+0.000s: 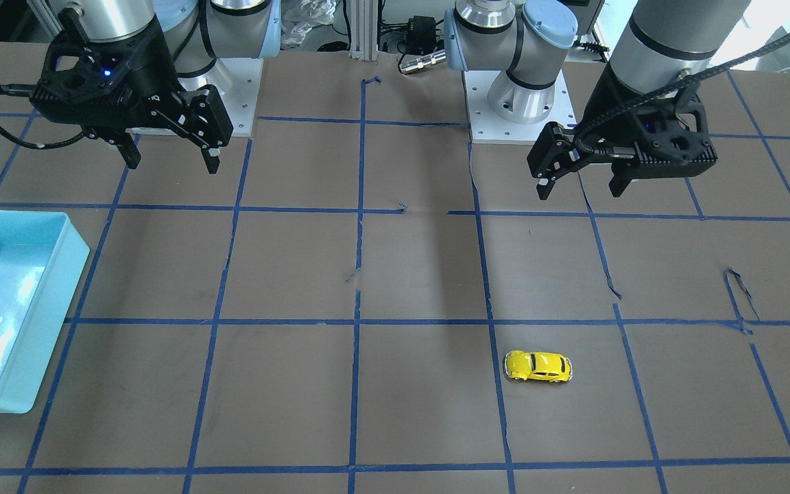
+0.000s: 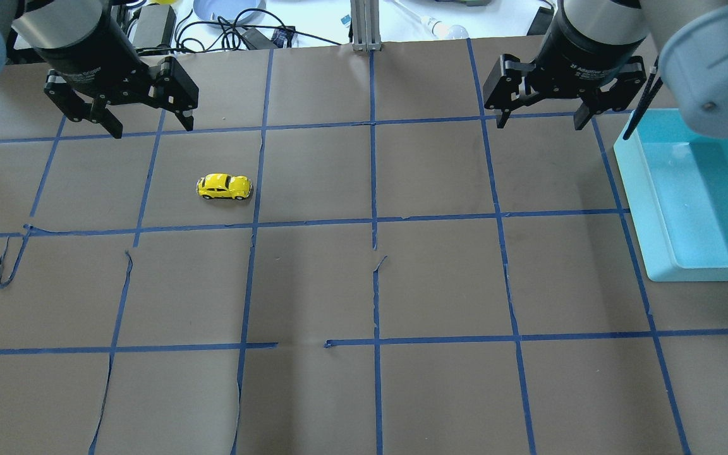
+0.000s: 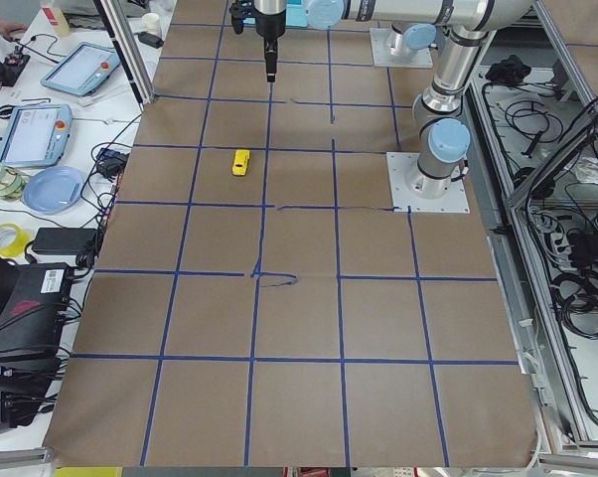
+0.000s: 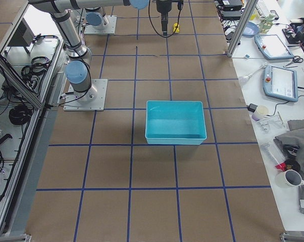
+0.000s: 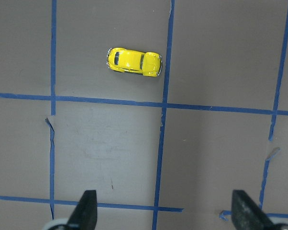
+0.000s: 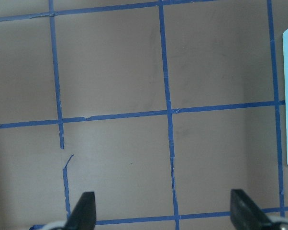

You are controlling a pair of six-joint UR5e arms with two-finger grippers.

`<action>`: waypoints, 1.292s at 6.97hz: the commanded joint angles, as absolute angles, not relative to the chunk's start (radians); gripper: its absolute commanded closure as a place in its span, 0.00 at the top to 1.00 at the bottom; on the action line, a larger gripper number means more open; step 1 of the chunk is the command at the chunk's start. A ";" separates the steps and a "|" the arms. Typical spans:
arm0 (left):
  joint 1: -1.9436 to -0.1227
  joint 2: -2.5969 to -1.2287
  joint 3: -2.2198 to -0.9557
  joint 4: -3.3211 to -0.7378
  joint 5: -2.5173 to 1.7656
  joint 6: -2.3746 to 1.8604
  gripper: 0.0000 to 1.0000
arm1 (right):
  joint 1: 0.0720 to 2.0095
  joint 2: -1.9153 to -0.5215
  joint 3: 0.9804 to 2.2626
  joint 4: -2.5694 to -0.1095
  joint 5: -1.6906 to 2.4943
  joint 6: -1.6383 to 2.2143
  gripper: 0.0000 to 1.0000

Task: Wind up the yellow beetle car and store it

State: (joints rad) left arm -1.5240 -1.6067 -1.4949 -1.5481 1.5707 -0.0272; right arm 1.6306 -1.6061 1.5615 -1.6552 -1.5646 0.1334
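The yellow beetle car (image 2: 224, 187) stands on its wheels on the brown table, side-on, inside a taped square on my left half. It also shows in the front view (image 1: 537, 366), the left wrist view (image 5: 134, 62) and the left side view (image 3: 241, 162). My left gripper (image 2: 151, 129) hangs open and empty above the table, apart from the car; it also shows in the front view (image 1: 580, 189) and the left wrist view (image 5: 166, 213). My right gripper (image 2: 540, 124) hangs open and empty next to the bin; it also shows in the front view (image 1: 172, 163) and the right wrist view (image 6: 165, 211).
A light-blue plastic bin (image 2: 705, 273) sits at the table's right side; nothing shows inside it. It also shows in the front view (image 1: 45, 322) and the right side view (image 4: 174, 140). Blue tape lines grid the table. Cables and devices lie beyond the far edge.
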 commanded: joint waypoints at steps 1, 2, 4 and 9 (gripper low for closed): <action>-1.523 -1.609 -1.493 -1.523 1.569 -0.023 1.00 | 1.631 -1.606 1.562 -1.655 -1.563 0.133 1.00; -1.525 -1.609 -1.494 -1.525 1.572 -0.025 1.00 | 1.631 -1.606 1.562 -1.655 -1.565 0.133 1.00; -1.525 -1.603 -1.494 -1.507 1.574 -0.031 1.00 | 1.631 -1.606 1.562 -1.655 -1.565 0.135 1.00; -1.506 -1.606 -1.497 -1.465 1.543 -0.026 1.00 | 1.631 -1.606 1.562 -1.655 -1.565 0.135 1.00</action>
State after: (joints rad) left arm -1.5146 -1.6076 -1.4977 -1.4603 1.5433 -0.0270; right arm 1.6306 -1.6061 1.5616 -1.6552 -1.5635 0.1338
